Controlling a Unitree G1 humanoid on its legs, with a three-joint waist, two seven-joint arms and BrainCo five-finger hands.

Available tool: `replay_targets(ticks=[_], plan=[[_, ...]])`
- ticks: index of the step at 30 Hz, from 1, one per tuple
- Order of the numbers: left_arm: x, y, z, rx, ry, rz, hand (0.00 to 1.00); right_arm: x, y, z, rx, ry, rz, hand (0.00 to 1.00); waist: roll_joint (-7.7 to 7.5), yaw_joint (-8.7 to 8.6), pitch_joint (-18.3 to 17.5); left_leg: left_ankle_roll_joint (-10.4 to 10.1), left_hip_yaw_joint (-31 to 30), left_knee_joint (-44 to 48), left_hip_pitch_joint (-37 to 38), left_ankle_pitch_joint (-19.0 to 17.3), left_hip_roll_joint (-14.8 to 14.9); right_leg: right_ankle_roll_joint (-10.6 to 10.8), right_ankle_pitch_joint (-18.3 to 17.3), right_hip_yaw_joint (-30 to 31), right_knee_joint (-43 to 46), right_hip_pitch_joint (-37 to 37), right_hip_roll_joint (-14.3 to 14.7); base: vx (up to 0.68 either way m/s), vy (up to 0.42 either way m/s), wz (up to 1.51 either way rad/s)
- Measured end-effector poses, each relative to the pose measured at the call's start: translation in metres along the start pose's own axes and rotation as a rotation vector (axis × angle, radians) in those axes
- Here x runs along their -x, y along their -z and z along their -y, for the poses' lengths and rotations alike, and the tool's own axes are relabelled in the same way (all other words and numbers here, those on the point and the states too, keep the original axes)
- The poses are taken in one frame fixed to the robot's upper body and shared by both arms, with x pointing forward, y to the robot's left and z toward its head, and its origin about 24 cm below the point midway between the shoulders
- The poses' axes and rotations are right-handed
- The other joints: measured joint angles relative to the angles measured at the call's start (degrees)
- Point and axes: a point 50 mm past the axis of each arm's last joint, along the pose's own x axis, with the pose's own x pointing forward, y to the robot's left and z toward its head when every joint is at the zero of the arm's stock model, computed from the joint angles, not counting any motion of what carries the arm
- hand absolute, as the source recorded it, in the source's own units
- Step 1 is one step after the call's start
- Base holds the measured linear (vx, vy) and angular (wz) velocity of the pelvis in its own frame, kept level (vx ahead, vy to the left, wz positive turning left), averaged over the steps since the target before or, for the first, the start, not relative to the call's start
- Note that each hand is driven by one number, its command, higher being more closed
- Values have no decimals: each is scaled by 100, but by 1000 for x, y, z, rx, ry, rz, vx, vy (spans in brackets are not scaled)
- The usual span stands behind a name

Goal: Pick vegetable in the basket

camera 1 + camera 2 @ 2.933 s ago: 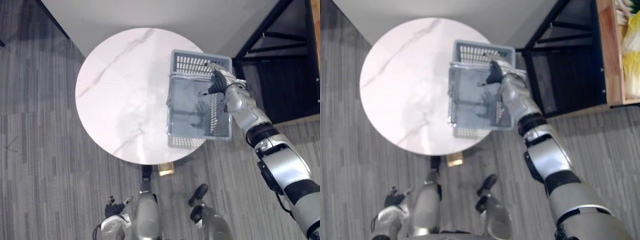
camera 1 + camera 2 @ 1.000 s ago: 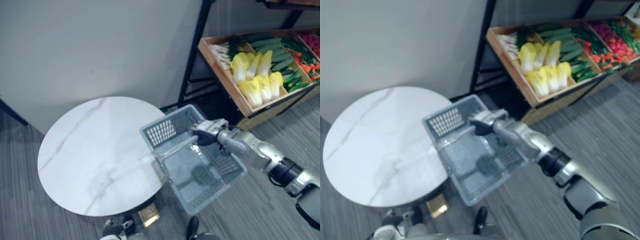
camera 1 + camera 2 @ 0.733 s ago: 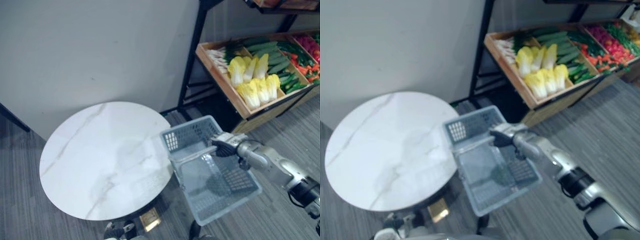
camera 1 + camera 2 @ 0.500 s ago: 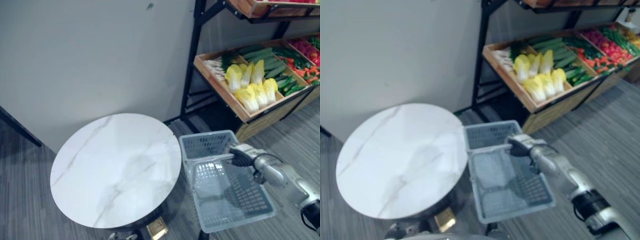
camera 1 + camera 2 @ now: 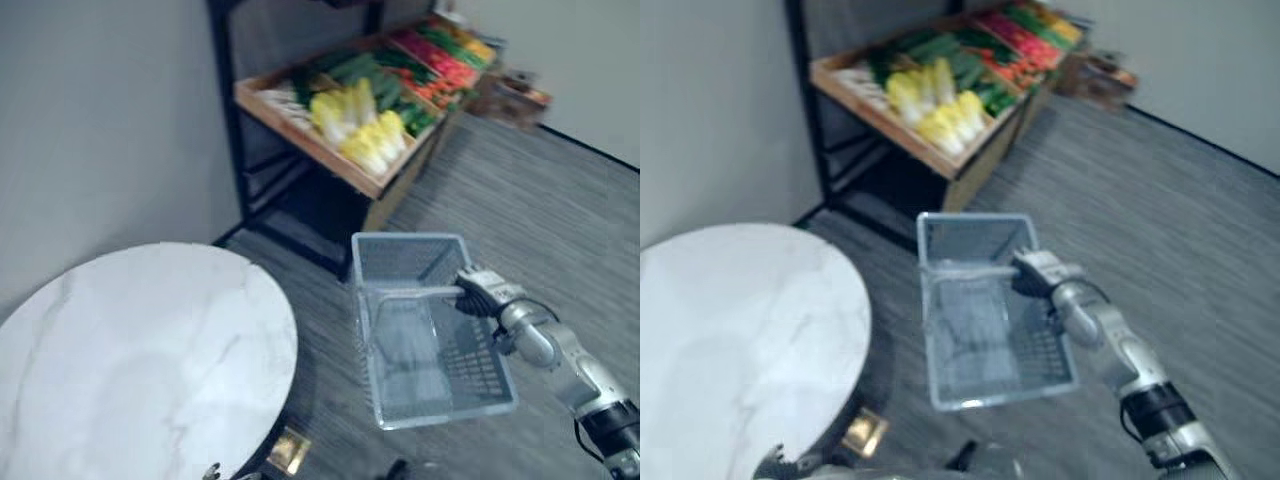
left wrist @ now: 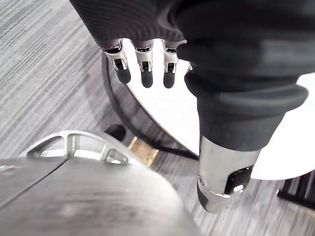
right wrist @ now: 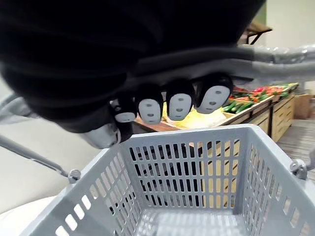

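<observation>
right hand (image 5: 482,294) clenched on basket handle (image 5: 415,293), left hand (image 6: 142,73) loose; swinging basket (image 5: 400,260) might clip the shelf (image 5: 305,140) at 12 o'clock

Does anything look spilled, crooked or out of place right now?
Nothing stands out. The empty basket hangs by its handle from the right hand above the floor, beside the table; the vegetables lie in their wooden crate.

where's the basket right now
In the eye views the grey basket hangs over the floor from the right hand, which is curled round its handle. It is to the right of the round marble table, short of the wooden vegetable crate.
</observation>
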Motion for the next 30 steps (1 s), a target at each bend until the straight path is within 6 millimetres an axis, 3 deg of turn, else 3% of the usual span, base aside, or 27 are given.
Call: replay_targets(ticks=[1,2,3,5,6,7,9,11,13,15,16,17,18,20,23,25,28,30], plan=[[0,-1,1,2,2,2,0,-4,-3,5,8,21,18,100,-6,64,-3,9,275,25,-42,20,22,54,36,2,-113,108,-129,-86,-49,-170],[0,-1,1,8,0,2,0,-7,-6,8,15,38,37,100,-26,88,-17,17,493,117,-129,27,72,394,100,4,-413,212,-181,-95,-122,-153],[-1,-2,0,23,-10,3,0,-11,-10,10,23,42,57,100,-24,92,-16,28,762,266,-238,34,176,890,100,-31,-1026,358,-187,-102,-171,-125],[-1,-5,1,40,-11,6,0,-13,-11,8,25,34,64,100,-30,78,-20,45,1093,487,-293,46,339,1275,-155,-208,-1805,479,-6,-98,-318,-105],[-1,-5,7,52,-1,6,0,-12,-10,7,26,28,59,100,77,74,-25,26,1299,639,-299,68,487,1370,-249,-234,-2204,530,199,-88,-378,-93],[0,-6,11,60,6,6,0,-11,-9,6,28,25,54,100,171,63,-18,17,1363,694,-311,100,577,1375,-254,-235,-2443,572,342,-100,-380,-82],[0,-6,18,65,14,6,0,-5,-3,2,49,1,30,100,466,-132,-32,-30,1474,841,-340,270,878,1372,-246,-286,-3098,723,824,-121,-337,-40],[1,-6,21,69,20,4,0,5,3,-6,46,-28,1,100,606,-242,-49,-65,1463,942,-305,382,1129,1344,-228,-293,-3280,848,1085,-136,-235,-14],[2,-4,22,66,24,1,0,18,10,-13,55,-55,-35,100,717,-262,-62,-88,1350,1392,-180,570,1585,1252,-253,-78,-3339,901,1337,-122,-190,-47],[2,-4,22,63,24,5,0,21,13,-14,52,-55,-51,100,723,-255,-52,-62,871,1644,-198,772,1661,1186,-284,109,-3334,911,1322,-44,-76,-60],[3,-2,22,63,23,2,0,23,14,-15,52,-60,-58,100,699,-233,-17,-135,-257,1985,-296,1107,1611,1138,-271,439,-3338,974,1254,-27,-64,-76],[4,0,22,63,22,1,0,23,14,-16,51,-60,-58,100,635,-210,30,-287,-804,2092,-439,1006,1483,1107,-270,574,-3354,978,1160,-47,13,-107],[6,4,26,55,37,3,0,21,14,-12,57,-44,-59,100,698,-208,52,-635,-1826,2202,-608,454,984,1041,-260,872,-3415,943,1024,-52,70,-105],[9,9,34,81,57,2,0,19,12,-12,61,-32,-51,100,864,-90,103,-592,-2806,1881,-681,24,279,987,-149,1385,-3526,797,1060,-49,136,-132],[9,8,32,81,59,11,0,18,6,-21,49,-61,-25,100,827,-94,121,-584,-3316,1278,-465,-144,-74,1095,74,1677,-3796,748,1150,43,92,-63],[8,1,29,76,64,41,0,18,6,-21,48,-61,-26,100,722,-62,213,-675,-3412,1263,-520,-206,-101,1178,365,1745,-4065,755,1171,55,56,-24],[8,0,34,73,84,46,0,19,9,-24,46,-75,-39,100,768,-61,253,-709,-3411,1075,-487,-233,-215,1219,528,1776,-4211,742,1165,41,35,-4],[9,-1,39,52,111,51,0,19,11,-26,45,-82,-48,100,880,-74,246,-774,-3415,773,-403,-277,-252,1237,568,1771,-4211,659,1183,10,41,-7]])
